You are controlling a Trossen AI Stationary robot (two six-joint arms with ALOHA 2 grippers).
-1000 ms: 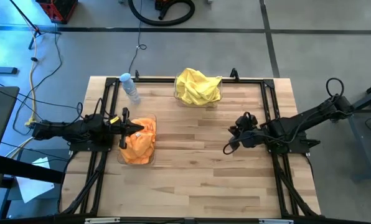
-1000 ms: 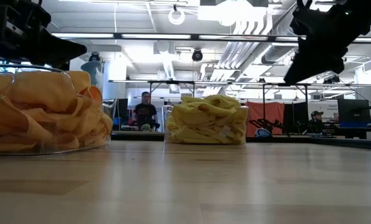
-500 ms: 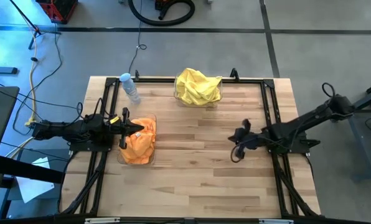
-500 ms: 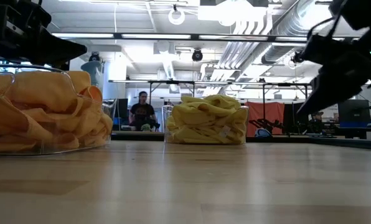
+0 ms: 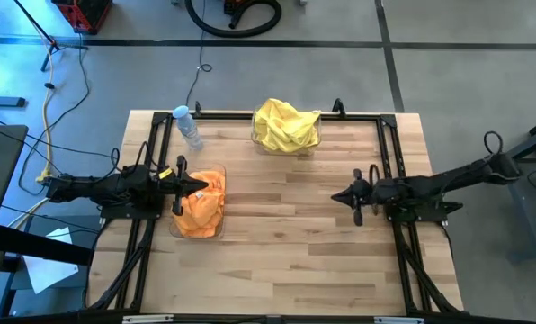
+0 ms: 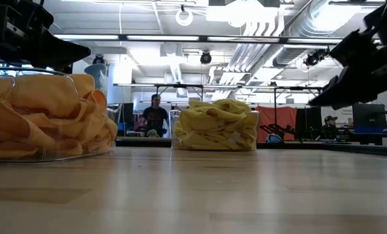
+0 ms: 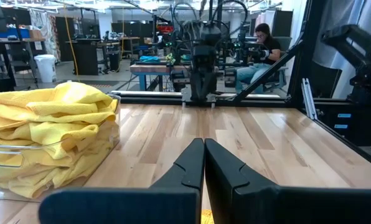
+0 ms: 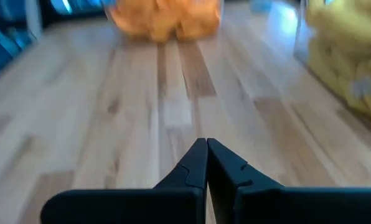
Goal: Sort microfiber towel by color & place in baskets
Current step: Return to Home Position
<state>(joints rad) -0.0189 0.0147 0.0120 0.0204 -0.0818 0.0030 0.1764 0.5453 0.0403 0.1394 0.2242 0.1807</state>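
Note:
The orange towels (image 5: 201, 205) fill the clear basket (image 5: 216, 231) at the table's left. In the low view the orange towels (image 6: 44, 117) bulge above its wall. The yellow towels (image 5: 286, 126) are heaped in the second basket (image 5: 315, 147) by the far edge, and the yellow towels (image 7: 45, 134) also show in the left wrist view. My left gripper (image 5: 202, 187) is shut and level, just above the orange heap. My right gripper (image 5: 335, 196) is shut, empty and level, above bare wood right of centre, pointing toward the orange basket (image 8: 164, 18).
A clear water bottle with a blue cap (image 5: 188, 126) stands near the far left corner. Black frame rails (image 5: 389, 153) run along the table's edges. Bare wood (image 5: 277, 252) spans the middle and near half. People sit at benches in the room behind (image 6: 156, 117).
My right gripper has pulled back a little toward the table's right edge and tipped up from pointing down at the wood to lying level. It has just shut. The left arm and both heaps of towels have kept still.

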